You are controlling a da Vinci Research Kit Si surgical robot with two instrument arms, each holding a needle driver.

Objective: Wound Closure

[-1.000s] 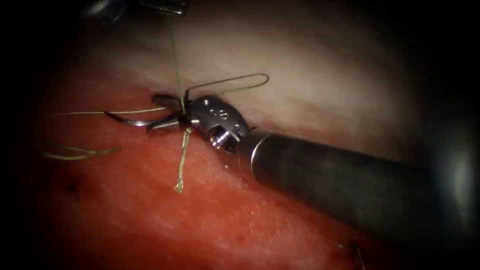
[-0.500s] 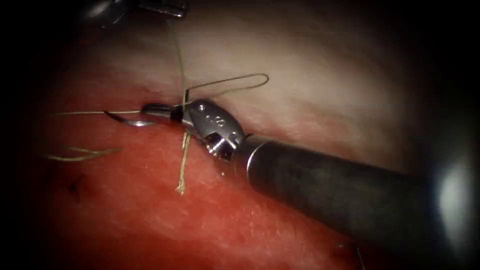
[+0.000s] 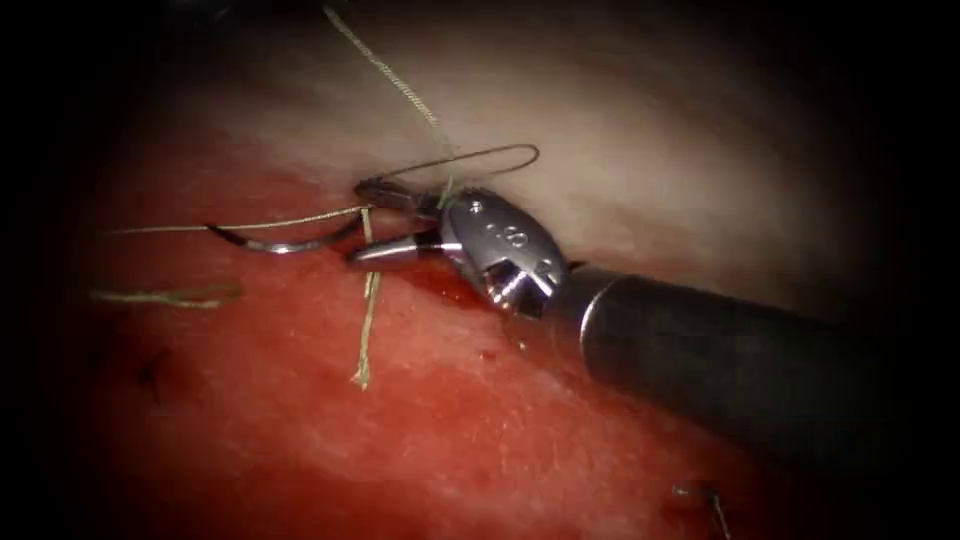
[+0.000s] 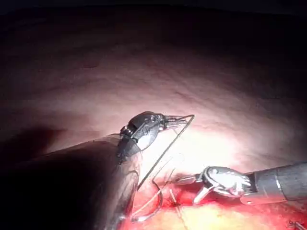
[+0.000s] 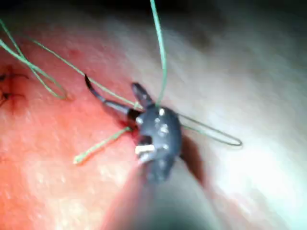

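On the red-wet tissue [image 3: 420, 420], needle [image 3: 285, 243] loose; right end effector [image 3: 375, 222] agape, empty.

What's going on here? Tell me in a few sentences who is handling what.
Two robot tools are closing a cut in the tissue. The right claw is open and holds nothing. It sits at the end of the needle, which lies on the tissue surface to the claw's left, apparently not in it. The left claw is shut on the thread, which runs straight up and away from the stitch site.
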